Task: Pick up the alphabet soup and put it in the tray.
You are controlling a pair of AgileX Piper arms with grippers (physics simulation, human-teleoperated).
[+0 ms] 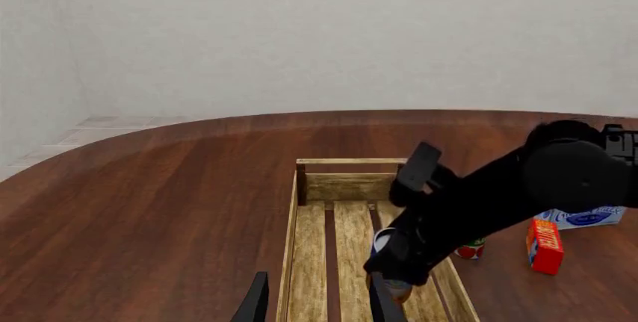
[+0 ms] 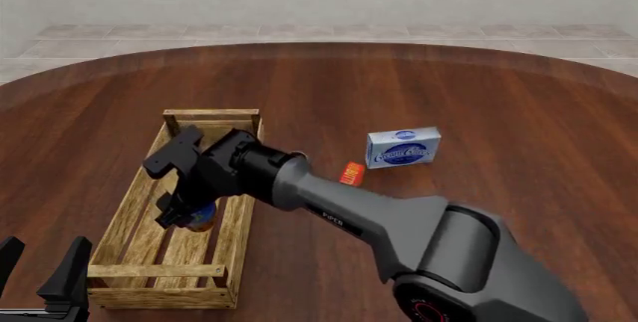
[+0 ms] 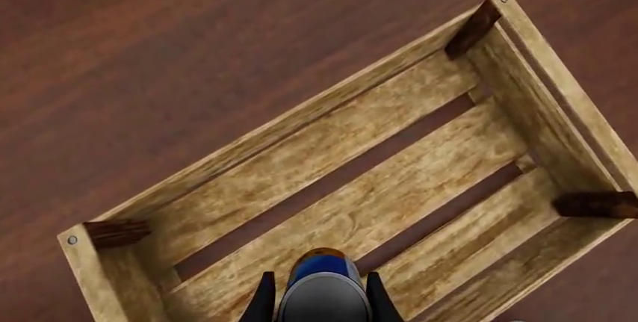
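Alphabet soup point(image 3: 321, 286), the small can with a blue and orange-yellow label and a pale silver top, sits pinched between the two dark fingers of the right gripper point(image 3: 321, 299), which are closed snugly against its sides. In the front view the can point(image 2: 200, 219) is inside the outline of the tray point(image 2: 128, 210), over the slatted floor about halfway along its length; whether its base touches the slats cannot be told. The right arm point(image 2: 339, 214) reaches in from five o'clock of the front view toward ten o'clock, its wrist bent down over the crate. The tray is a long crate of light wooden slats lying lengthwise on the dark wooden table point(image 2: 479, 98), at about nine o'clock from the table's middle. At two o'clock from the can, outside the crate, lie a small red-orange box point(image 2: 350, 173) and, just beyond it, a white and blue box point(image 2: 403, 147). The left wrist view also shows a red-labelled can point(image 1: 471, 249) standing just outside the crate's wall. The left gripper point(image 2: 40, 277) hangs at seven o'clock in the front view, near the crate's near end, its fingers spread apart with nothing between them.
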